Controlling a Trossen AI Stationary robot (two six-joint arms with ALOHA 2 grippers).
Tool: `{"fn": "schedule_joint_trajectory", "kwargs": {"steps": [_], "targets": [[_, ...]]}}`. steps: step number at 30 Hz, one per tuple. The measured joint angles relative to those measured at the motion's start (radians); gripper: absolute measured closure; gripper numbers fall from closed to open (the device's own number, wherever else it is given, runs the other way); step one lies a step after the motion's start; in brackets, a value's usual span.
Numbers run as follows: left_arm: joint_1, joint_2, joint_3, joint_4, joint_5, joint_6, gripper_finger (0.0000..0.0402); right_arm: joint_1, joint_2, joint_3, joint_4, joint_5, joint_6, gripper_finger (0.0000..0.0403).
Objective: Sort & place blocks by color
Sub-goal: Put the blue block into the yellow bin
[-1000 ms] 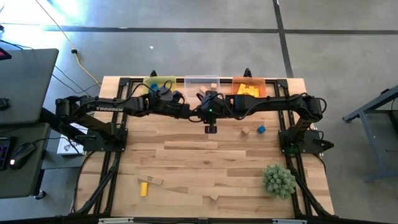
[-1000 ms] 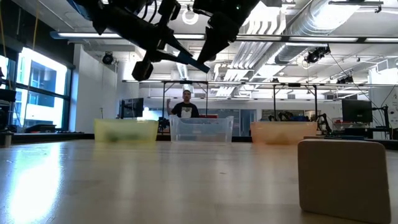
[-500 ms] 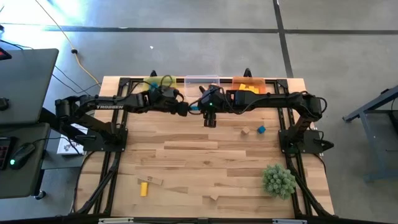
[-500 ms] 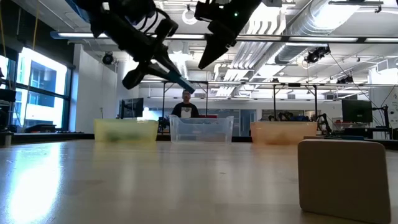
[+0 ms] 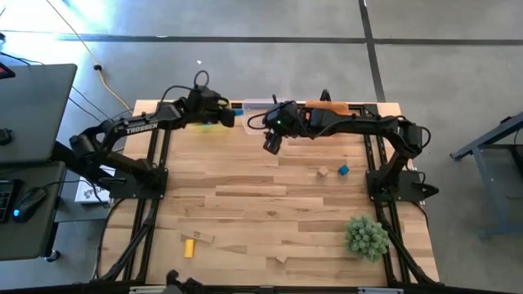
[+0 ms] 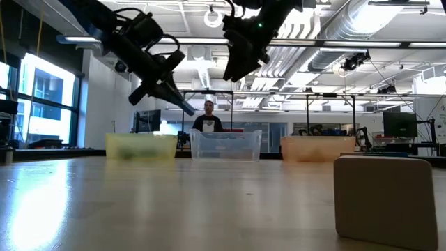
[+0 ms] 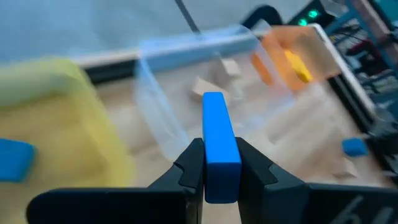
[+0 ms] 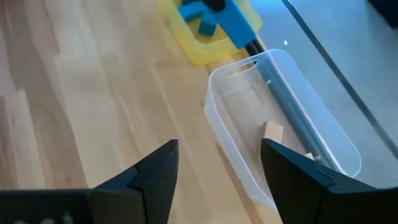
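Left wrist view: the left gripper (image 7: 221,171) is clamped on a blue bar (image 7: 219,143), carried in the air, with the yellow bin (image 7: 59,118) just to the left and below, where blue blocks already lie. This looks like the delivery step; next the bar needs centring over that bin, then release. The right gripper (image 8: 217,165), fingers apart and empty, hovers beside the clear bin (image 8: 280,130).

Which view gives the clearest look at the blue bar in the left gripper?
The left wrist view: the blue bar fills the middle, pinched between the left gripper fingers. The right wrist view shows it smaller, over the yellow bin. In the low view it is a thin sliver; from above the arm mostly hides it.
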Motion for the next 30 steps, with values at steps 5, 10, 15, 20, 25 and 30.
{"fn": "schedule_joint_trajectory", "kwargs": {"steps": [5,10,15,20,25,30], "targets": [[0.098,0.000,0.000,-0.015,0.001,0.119,0.0366,-0.012,0.000,0.000,0.024,-0.001,0.062,0.0187],[0.177,0.000,0.000,-0.065,0.001,0.217,0.0366,-0.011,0.000,0.000,0.026,-0.002,0.156,0.0187],[0.233,0.015,0.000,-0.122,0.001,0.279,0.0365,-0.011,-0.001,0.000,0.026,-0.002,0.222,0.0187],[0.260,0.064,0.000,-0.153,0.001,0.322,0.0365,-0.011,-0.001,0.000,0.026,0.023,0.282,0.0187],[0.267,0.107,0.000,-0.153,0.001,0.325,0.0362,-0.009,-0.001,0.000,-0.022,0.015,0.411,0.0187],[0.267,0.107,0.000,-0.156,0.001,0.328,0.0337,0.013,-0.001,0.000,-0.151,-0.028,0.526,0.0187]]}}
